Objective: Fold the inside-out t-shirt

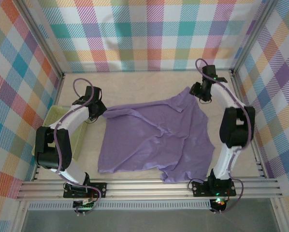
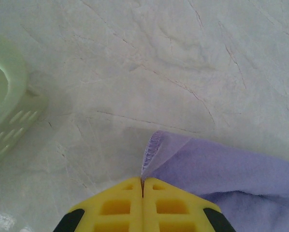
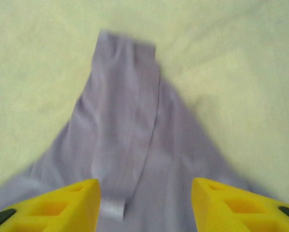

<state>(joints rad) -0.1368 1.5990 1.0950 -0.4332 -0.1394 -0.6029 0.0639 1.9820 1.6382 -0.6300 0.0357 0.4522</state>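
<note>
The inside-out t-shirt (image 1: 156,140) lies spread and wrinkled across the middle of the table, lavender-purple with no print. My left gripper (image 1: 104,111) is at its far-left corner. In the left wrist view that gripper (image 2: 143,181) is shut, its yellow fingers (image 2: 115,205) pinching the stitched hem of the t-shirt (image 2: 222,166). My right gripper (image 1: 198,94) hovers over the shirt's far-right corner. In the right wrist view it (image 3: 144,203) stands open, its jaws apart over a narrow tongue of the t-shirt (image 3: 130,121), with a small white label (image 3: 110,210) by the left finger.
A pale green basket (image 1: 51,118) sits at the table's left edge, behind my left arm, and its slotted rim (image 2: 9,96) lies just left of the left gripper. Plaid walls enclose the table on three sides. Bare tabletop runs beyond the shirt's far edge.
</note>
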